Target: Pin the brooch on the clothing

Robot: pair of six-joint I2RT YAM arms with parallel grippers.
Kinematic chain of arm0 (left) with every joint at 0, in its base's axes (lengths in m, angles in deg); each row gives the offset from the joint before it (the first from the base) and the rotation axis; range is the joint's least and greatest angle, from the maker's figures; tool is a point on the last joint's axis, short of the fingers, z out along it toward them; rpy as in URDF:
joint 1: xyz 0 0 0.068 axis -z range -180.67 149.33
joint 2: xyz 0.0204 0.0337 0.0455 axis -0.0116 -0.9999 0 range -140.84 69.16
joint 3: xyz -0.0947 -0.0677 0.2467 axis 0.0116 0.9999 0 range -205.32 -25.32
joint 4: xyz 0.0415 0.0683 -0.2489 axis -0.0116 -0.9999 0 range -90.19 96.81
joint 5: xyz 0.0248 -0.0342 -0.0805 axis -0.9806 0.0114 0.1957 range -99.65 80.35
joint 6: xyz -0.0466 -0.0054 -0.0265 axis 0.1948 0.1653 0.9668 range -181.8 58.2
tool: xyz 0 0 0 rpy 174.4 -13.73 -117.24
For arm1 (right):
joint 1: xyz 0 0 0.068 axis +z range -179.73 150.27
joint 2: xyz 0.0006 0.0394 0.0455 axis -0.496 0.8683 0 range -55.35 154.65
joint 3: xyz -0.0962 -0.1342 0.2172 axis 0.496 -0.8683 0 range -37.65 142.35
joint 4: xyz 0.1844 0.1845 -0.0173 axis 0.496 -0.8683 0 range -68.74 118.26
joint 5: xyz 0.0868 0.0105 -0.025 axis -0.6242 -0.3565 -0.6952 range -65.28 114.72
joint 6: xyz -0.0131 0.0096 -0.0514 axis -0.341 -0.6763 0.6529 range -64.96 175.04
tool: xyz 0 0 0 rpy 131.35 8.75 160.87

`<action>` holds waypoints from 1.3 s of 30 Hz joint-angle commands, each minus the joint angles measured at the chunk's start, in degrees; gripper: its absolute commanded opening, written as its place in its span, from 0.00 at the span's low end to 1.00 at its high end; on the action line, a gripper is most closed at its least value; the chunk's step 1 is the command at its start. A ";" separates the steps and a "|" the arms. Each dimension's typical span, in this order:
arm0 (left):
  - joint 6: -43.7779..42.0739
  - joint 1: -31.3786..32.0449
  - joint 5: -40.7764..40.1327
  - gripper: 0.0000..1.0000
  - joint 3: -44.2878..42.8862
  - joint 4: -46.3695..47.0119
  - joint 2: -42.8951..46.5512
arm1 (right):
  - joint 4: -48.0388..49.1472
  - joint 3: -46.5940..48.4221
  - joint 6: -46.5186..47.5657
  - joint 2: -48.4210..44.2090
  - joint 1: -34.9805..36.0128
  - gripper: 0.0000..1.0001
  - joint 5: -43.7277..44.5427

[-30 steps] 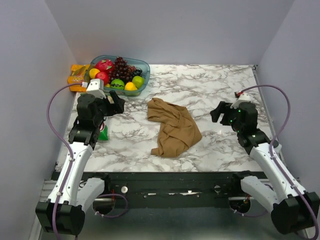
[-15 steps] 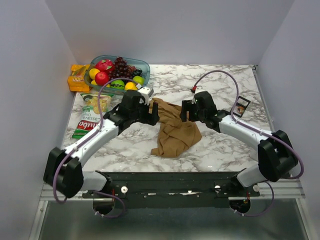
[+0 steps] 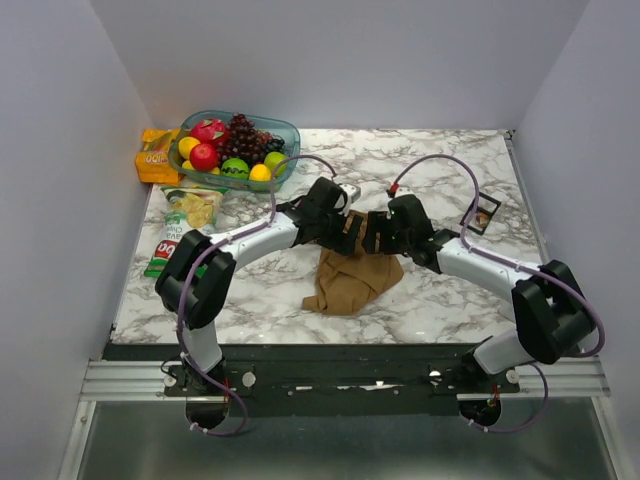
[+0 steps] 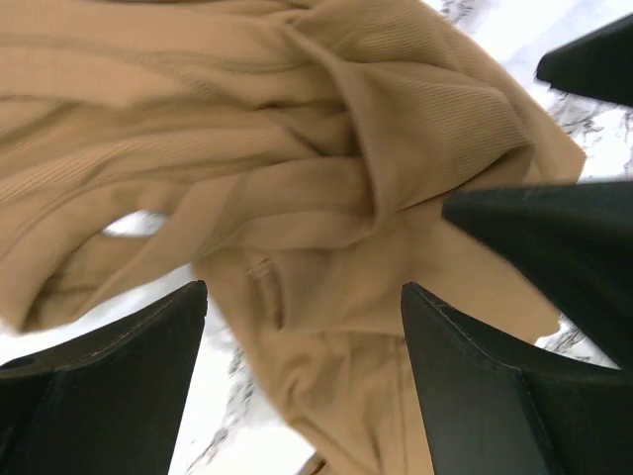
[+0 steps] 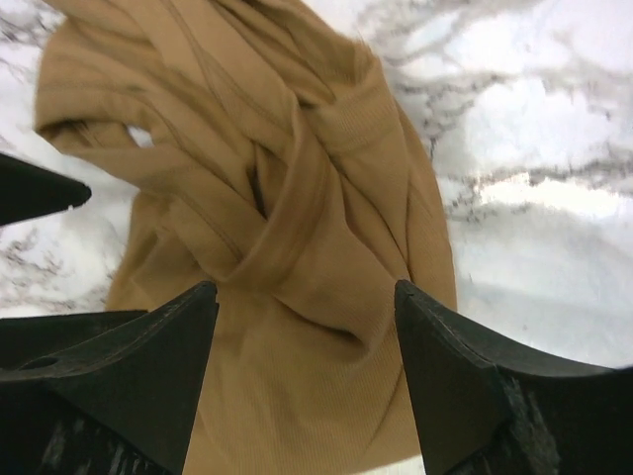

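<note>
Two grippers over the crumpled clothing (image 3: 352, 280) near the middle of the table (image 3: 440, 295).
Both arms reach inward above the marble surface. The left gripper (image 3: 338, 220) and the right gripper (image 3: 376, 233) hang close together over the far part of the tan-brown top, which lies bunched and folded. In the left wrist view, the left fingers (image 4: 99, 396) stand spread, with folded fabric showing in the gap between them. In the right wrist view, the right fingers (image 5: 495, 396) are likewise spread above the fabric, gripping nothing. Whether any fingertip touches the cloth cannot be told. A fruit bowl (image 3: 285, 130), an orange packet (image 3: 155, 155) and a chips bag (image 3: 175, 235) sit at the far left. A small black frame (image 3: 482, 213) lies near the right edge.
</note>
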 commanded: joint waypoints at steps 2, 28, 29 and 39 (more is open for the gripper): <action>-2.37 3.99 -0.87 0.87 -5.28 2.39 -4.61 | -0.43 -5.15 -1.94 -4.60 0.05 0.80 3.61; -1.32 4.43 8.27 0.44 -11.26 8.02 -17.72 | -9.13 -17.19 -7.48 -26.85 0.05 0.80 10.30; -1.32 4.43 9.15 0.36 -11.35 8.02 -17.99 | -9.14 -17.28 -7.56 -26.85 0.05 0.80 10.39; -0.97 4.43 6.79 0.00 -9.77 8.20 -7.38 | -10.63 -18.16 -7.92 -29.04 0.05 0.80 11.18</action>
